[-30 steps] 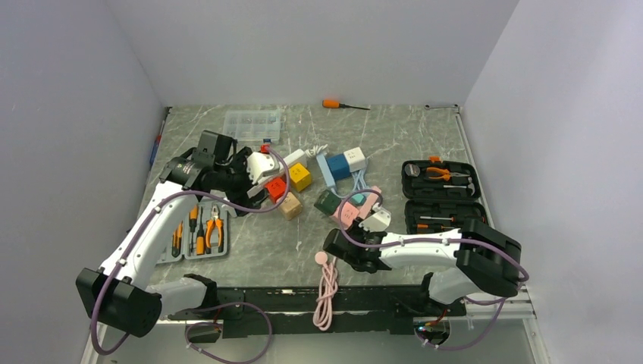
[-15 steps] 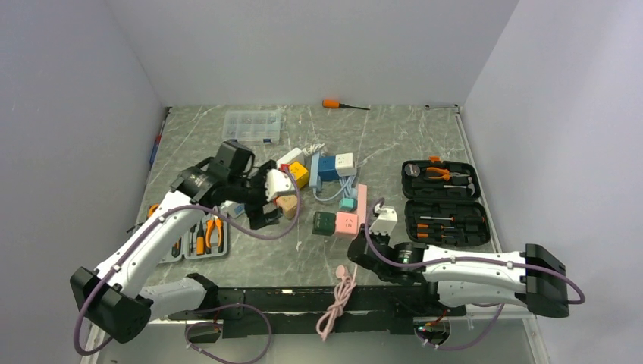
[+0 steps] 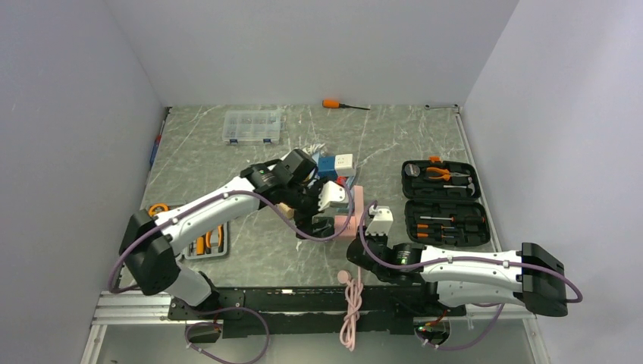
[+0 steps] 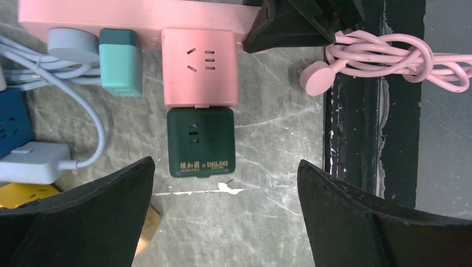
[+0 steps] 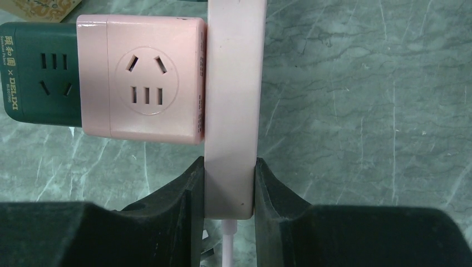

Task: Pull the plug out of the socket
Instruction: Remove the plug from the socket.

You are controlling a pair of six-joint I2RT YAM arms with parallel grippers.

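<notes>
Since my left arm has swung in from the left over the past second, the overhead view now finds my left gripper (image 3: 320, 211) above the cluster of adapters at mid-table. My right gripper (image 3: 368, 224) sits at the near end of the pink power strip (image 3: 358, 199). In the left wrist view the fingers stand at full spread with nothing between them. Directly below lies the dark green cube adapter (image 4: 200, 142), flush against the pink cube adapter (image 4: 199, 67), which is itself seated in the side of the strip. In the right wrist view my fingers are closed firmly on the strip's end, one on each long edge, with the pink cube just beyond them. Finding: the strip is braced and the pulling hand is newly lined up. I judge the green cube to be the plug to draw off; descent and closing are not yet done.
</notes>
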